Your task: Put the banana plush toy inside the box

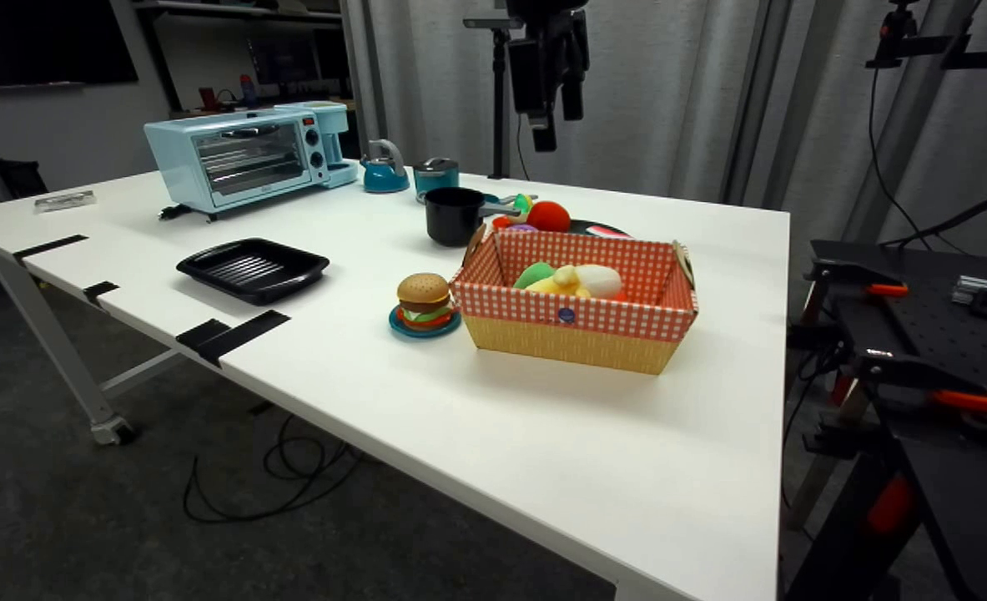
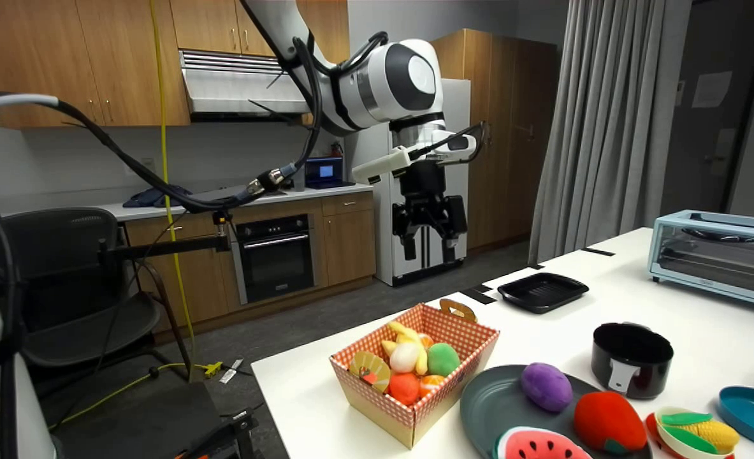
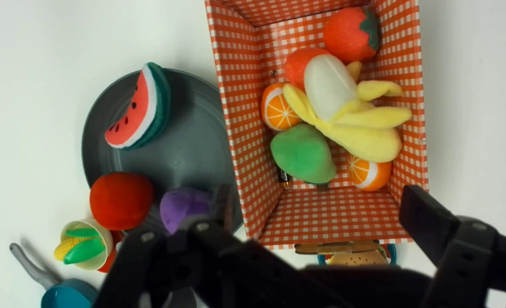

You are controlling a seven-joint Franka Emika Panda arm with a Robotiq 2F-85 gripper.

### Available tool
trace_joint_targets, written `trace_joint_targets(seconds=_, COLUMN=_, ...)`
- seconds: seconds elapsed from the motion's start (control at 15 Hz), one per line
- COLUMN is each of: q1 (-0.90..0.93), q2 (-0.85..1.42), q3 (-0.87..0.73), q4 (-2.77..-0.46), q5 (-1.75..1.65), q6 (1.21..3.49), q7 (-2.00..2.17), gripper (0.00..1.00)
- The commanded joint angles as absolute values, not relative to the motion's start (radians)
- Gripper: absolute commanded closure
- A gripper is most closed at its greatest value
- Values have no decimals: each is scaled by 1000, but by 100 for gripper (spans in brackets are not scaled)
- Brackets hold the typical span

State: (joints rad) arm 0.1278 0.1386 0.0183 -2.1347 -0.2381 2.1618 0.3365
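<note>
Gray curtains [image 2: 606, 127] hung behind the white counter [image 2: 297, 376], at the upper right in an exterior view. In the wrist view, the yellow banana [image 3: 359, 122] lay inside the checkered box [image 3: 250, 141], right of the middle, just beside a green fruit [image 3: 303, 154]. Low in that view, the black fingers [image 3: 428, 224] were spread wide apart.

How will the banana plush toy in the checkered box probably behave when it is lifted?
The banana plush toy looks soft, so it would probably squash, not break. Its splayed peel flaps will likely flop. It may nudge the green toy close beside it.
</note>
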Motion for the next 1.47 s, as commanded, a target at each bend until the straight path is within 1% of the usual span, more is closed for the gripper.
trace_joint_targets(seconds=0.0, q1=121, q2=56, q3=26, q4=-2200, q5=-277, q6=2163, q7=349, gripper=0)
trace_joint_targets(seconds=0.87, q1=64, q2=-27, q3=20, q4=-2255, q5=-87, q6=2092, q7=329, gripper=0)
trace_joint_targets(seconds=1.4, q1=40, q2=-42, q3=13, q4=-2257, q5=-55, q6=2067, q7=325, gripper=0)
